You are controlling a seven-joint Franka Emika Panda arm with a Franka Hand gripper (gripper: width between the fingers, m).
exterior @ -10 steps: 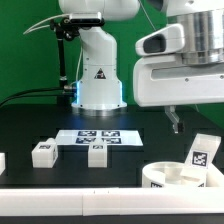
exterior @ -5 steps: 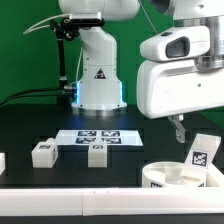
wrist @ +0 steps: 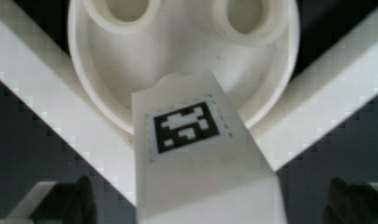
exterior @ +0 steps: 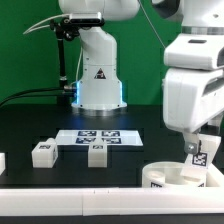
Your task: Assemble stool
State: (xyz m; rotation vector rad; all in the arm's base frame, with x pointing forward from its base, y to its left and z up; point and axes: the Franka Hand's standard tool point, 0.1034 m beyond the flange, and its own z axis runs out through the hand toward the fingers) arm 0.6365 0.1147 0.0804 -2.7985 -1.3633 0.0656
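From my console the pincer (exterior: 196,150) hangs spread wide and holds nothing. A dark finger (wrist: 61,200) sits on either side of the upright leg (wrist: 200,140), with a clear gap on both sides. That tagged leg rises between the fingers from the round seat (exterior: 160,180), which lies directly beneath the pincer. The white bars (wrist: 29,75) close in a corner around the seat and hem in the space under the fingers. Beyond the leg, a socket (wrist: 124,20) and a second socket (wrist: 239,15) gape open in the seat. Well apart from the pincer, toward the exterior view's left, a loose leg (exterior: 42,152) and a second loose leg (exterior: 97,153) rest on the black table (exterior: 30,125), just beside the marker board (exterior: 98,137). The arm's base (exterior: 98,80) stands behind that board. The arm's bulky white housing covers most of the pincer in the exterior view, so I see only one fingertip there. The wrist view is soft, and its fingers are dim shapes at the picture's edge. I cannot tell whether the leg's foot sits in a socket. A white piece (exterior: 2,160) is cut off at the exterior view's left edge, and I cannot identify it.
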